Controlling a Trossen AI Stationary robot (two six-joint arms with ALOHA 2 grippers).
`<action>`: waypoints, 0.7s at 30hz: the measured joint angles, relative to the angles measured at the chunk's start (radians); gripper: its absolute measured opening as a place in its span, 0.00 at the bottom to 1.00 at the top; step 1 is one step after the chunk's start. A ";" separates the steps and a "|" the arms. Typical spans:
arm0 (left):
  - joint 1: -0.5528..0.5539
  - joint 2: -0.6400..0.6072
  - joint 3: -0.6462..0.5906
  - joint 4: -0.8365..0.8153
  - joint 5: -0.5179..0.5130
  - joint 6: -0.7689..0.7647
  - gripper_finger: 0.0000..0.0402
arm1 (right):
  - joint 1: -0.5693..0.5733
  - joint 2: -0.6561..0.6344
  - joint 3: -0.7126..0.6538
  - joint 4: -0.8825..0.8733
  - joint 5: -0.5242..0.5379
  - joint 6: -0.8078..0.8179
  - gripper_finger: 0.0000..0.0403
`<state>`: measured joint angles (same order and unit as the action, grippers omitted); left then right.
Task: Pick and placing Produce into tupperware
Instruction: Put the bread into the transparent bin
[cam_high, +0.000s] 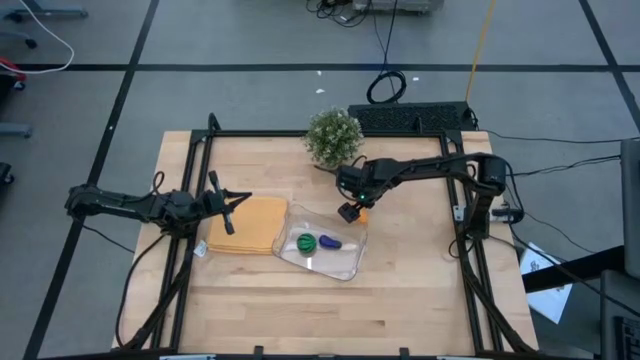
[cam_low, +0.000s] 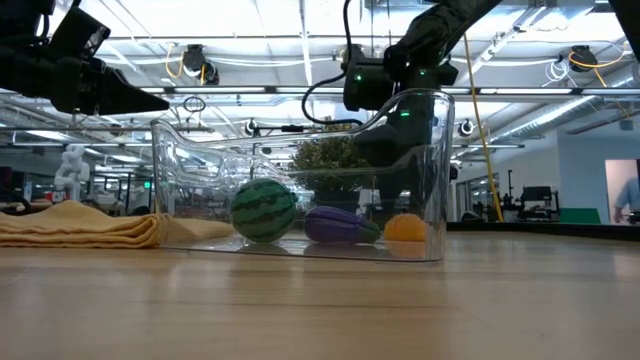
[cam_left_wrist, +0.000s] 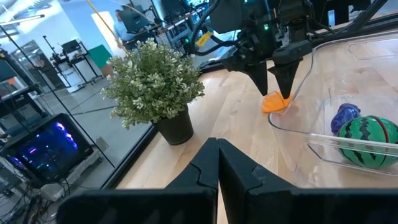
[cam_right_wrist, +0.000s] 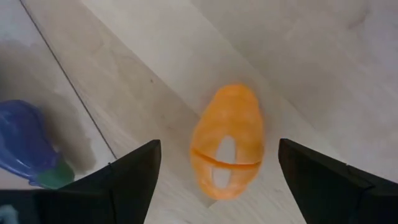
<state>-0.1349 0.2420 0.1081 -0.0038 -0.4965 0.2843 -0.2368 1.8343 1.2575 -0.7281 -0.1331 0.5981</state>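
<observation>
- The right gripper (cam_right_wrist: 214, 168) hangs directly above the orange piece (cam_right_wrist: 227, 142), its two dark fingers spread most of the way open, one on each side of the piece, holding nothing.
- In the left wrist view the fingertips of that gripper (cam_left_wrist: 275, 78) point down at the orange piece (cam_left_wrist: 275, 101), which lies on the wood beside the rim of the tupperware (cam_left_wrist: 323, 146); whether the tips touch it cannot be told.
- From above, the orange piece (cam_high: 362, 211) shows just under the right gripper (cam_high: 350, 212), at the far right corner of the tupperware (cam_high: 345, 268).
- The purple piece (cam_right_wrist: 22, 144) lies just beside the gripper, past the clear wall; the round green piece (cam_left_wrist: 366, 140) sits beyond it, both inside the container.
- The left gripper (cam_left_wrist: 217, 163) is closed and empty, hovering over the tan-yellow mat (cam_high: 255, 225), well apart from the produce.
- A potted plant (cam_high: 333, 137) stands near the right gripper, on its far side from the tupperware.
</observation>
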 joint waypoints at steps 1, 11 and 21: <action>0.000 0.000 0.000 -0.001 0.000 0.000 0.01 | -0.003 0.000 0.000 0.000 0.000 -0.002 0.78; 0.000 0.000 0.000 -0.001 0.000 0.006 0.01 | -0.006 0.000 -0.026 0.013 0.002 -0.033 0.78; 0.000 0.000 0.000 -0.001 0.000 0.006 0.01 | -0.009 0.000 -0.082 0.082 0.005 -0.022 0.78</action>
<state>-0.1351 0.2419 0.1081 -0.0044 -0.4965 0.2901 -0.2454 1.8342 1.1754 -0.6461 -0.1284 0.5763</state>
